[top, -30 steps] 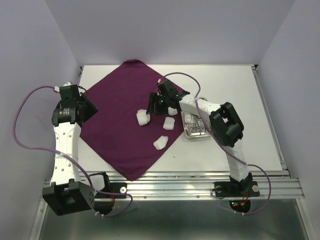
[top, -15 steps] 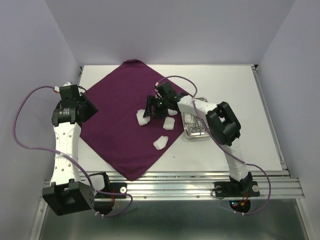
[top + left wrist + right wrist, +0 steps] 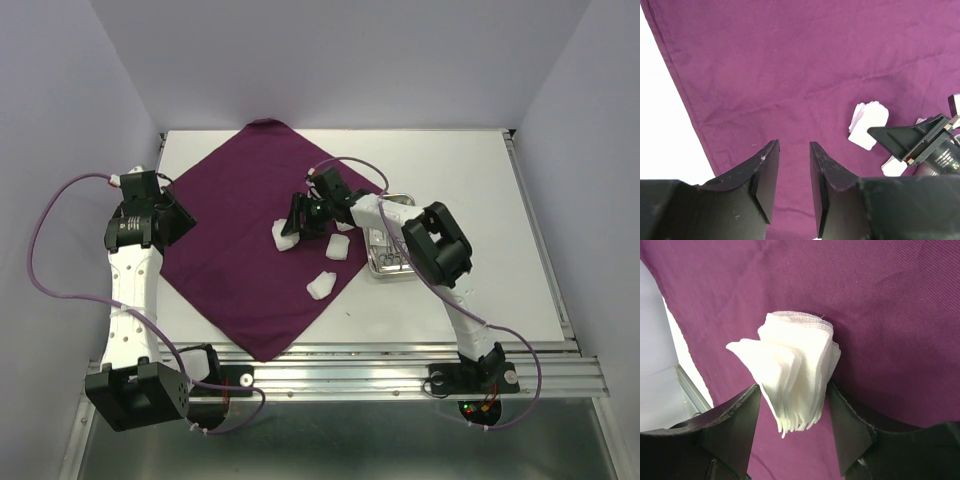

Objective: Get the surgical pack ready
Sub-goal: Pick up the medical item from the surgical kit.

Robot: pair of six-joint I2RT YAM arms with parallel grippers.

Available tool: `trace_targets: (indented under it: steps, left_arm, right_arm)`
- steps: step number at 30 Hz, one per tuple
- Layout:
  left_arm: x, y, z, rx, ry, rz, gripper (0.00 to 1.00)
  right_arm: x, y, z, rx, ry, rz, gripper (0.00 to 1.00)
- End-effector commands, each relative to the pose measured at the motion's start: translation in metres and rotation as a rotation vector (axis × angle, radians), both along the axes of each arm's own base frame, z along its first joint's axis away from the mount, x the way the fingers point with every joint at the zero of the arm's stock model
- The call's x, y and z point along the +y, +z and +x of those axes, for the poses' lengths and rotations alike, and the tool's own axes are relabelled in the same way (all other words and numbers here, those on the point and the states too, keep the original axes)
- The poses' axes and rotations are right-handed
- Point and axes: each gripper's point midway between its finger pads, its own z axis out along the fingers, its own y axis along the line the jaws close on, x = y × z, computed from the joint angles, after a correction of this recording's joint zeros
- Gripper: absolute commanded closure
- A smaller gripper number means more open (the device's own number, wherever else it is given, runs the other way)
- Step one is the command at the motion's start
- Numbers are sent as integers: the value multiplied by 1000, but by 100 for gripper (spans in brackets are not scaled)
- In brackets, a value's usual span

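The dark purple cloth (image 3: 235, 215) (image 3: 790, 60) (image 3: 880, 290) lies spread as a diamond on the table. A white gauze pad (image 3: 284, 236) (image 3: 867, 122) (image 3: 797, 360) sits on it near the middle. My right gripper (image 3: 297, 222) (image 3: 794, 386) is open and straddles this pad, fingertips against its two sides. Three more gauze pads (image 3: 338, 246) (image 3: 321, 285) lie on the cloth's right part. The steel tray (image 3: 374, 262) holding thin instruments (image 3: 392, 250) stands just off the cloth's right corner. My left gripper (image 3: 183, 218) (image 3: 794, 145) hovers over the cloth's left edge, narrowly open and empty.
The white table (image 3: 460, 190) extends to the right of the tray. A raised metal rail (image 3: 540, 240) runs along its right side and a frame rail (image 3: 400, 350) along the front. Purple walls close in the back and sides.
My right gripper has slid left across the cloth, from beside the tray-side pads to the middle gauze pad, and now brackets it. The left arm has stayed still.
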Motion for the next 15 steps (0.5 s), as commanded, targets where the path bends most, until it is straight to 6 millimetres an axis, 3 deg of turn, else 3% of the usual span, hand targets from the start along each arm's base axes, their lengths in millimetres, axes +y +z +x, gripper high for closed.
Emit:
trace_targets:
  steps: [1, 11, 15]
  left_arm:
    - [2, 5, 1, -30, -11, 17, 58]
    - [2, 8, 0, -34, -9, 20, 58]
    - [1, 8, 1, -35, -13, 18, 58]
  right_arm:
    - [7, -18, 0, 25, -6, 9, 39]
    - [10, -18, -2, 33, -23, 17, 47]
    - [10, -3, -1, 9, -28, 30, 60]
